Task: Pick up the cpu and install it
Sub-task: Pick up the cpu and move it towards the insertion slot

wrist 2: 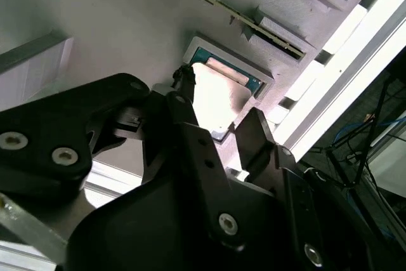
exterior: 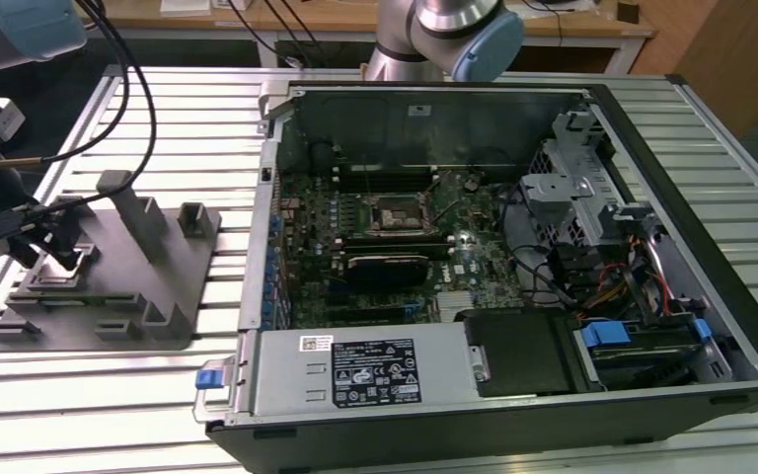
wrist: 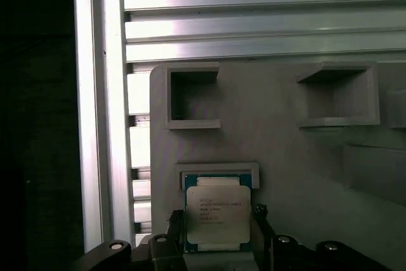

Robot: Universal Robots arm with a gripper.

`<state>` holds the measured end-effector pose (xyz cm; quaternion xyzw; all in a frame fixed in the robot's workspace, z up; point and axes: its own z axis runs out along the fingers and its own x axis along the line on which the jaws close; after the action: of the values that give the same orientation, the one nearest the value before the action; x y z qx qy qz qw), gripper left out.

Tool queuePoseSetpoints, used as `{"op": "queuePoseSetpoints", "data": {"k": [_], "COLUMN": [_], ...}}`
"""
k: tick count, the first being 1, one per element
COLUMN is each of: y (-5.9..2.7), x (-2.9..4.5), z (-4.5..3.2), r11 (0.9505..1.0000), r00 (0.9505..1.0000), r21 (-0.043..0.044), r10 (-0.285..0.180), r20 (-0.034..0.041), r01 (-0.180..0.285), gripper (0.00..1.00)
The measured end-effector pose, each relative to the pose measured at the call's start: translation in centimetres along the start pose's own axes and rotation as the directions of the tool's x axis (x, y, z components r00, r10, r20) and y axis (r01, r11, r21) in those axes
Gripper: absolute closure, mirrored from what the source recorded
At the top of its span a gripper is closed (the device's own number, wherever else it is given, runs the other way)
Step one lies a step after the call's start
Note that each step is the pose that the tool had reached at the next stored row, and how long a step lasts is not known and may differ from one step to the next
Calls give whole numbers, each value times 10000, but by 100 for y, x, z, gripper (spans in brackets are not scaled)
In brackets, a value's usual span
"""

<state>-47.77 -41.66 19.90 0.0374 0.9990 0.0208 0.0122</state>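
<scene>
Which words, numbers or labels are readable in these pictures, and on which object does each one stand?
No text can be read with certainty.
On the cpu top: several printed lines, too small to read.
On the power supply: a black label, print too small.
On the case wall: a white sticker, print too small.

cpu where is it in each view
Exterior view: too small to tell; gripper over the grey fixture, exterior view's left.
First wrist view: cpu in a fixture pocket, at the gripper.
Second wrist view: cpu in that pocket, beyond the gripper.
Shared landmark: the fixture.
</scene>
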Motion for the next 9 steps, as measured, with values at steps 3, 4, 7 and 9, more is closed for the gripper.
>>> {"op": "queuePoseSetpoints", "data": {"k": [3,4,7,9], "y": [0,0,-1,-2], "x": [0,0,0,1], "z": [0,3,22,40], "r11": [10000,10000,10000,10000], "r00": [10000,10000,10000,10000], "r21": [0,0,0,0], "r10": [0,0,-1,0], "r20": [0,-1,0,-1], "r01": [0,0,1,0], "gripper": [47,47,47,47]}}
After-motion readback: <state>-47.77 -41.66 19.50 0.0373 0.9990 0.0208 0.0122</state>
